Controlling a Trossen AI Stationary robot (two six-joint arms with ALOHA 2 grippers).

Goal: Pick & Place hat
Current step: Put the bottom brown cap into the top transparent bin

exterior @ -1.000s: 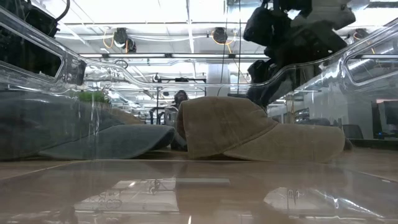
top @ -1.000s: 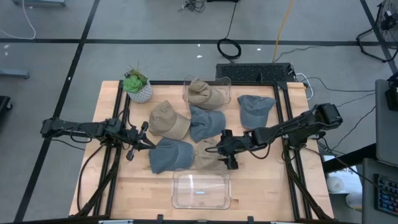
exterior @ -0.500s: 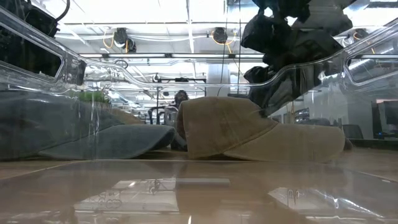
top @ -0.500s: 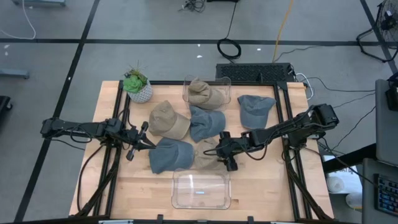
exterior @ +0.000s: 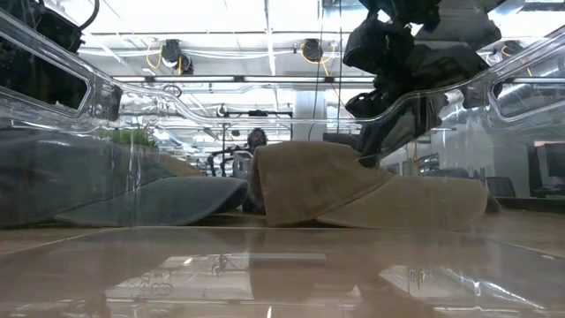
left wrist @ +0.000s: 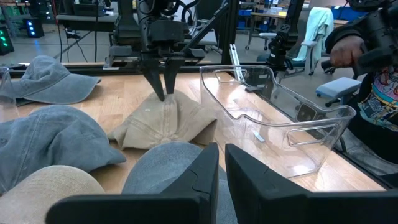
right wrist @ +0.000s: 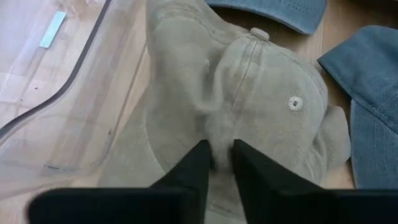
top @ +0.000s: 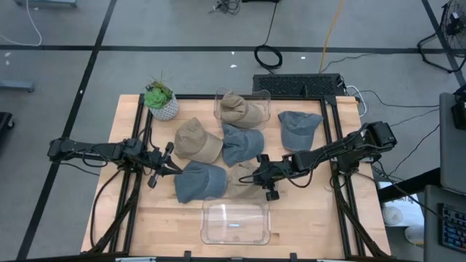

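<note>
A tan hat [top: 242, 182] lies on the wooden table just beyond the near clear bin [top: 204, 220], beside a blue hat [top: 198, 180]. My right gripper [top: 256, 177] comes in from the table's right, slanting down, and is shut on the tan hat's crown [right wrist: 261, 87]. The left wrist view shows that gripper [left wrist: 166, 94] standing over the hat [left wrist: 163, 121]. My left gripper [top: 173, 164] waits shut at the table's left, by the blue hat, holding nothing. My right gripper pinches a raised fold of the tan hat's crown [right wrist: 219, 127] between its two fingers [right wrist: 198, 163]. The fingers slant down from the table's right side. The hat's brim and lower edge stay on the table, and the crown cloth is bunched at the fingertips.
Two more hats, tan [top: 196, 140] and blue [top: 240, 144], lie mid-table, and a grey-blue one [top: 298, 127] lies at far right. A far clear bin [top: 263, 98] holds a tan hat. A potted plant [top: 160, 100] stands at far left. A person sits beyond the table [left wrist: 373, 74].
My right gripper has shut on the tan hat's crown while staying over it. The crown, domed before, is now pressed flatter and creased where the fingers have gathered it. The hat has not left the table.
</note>
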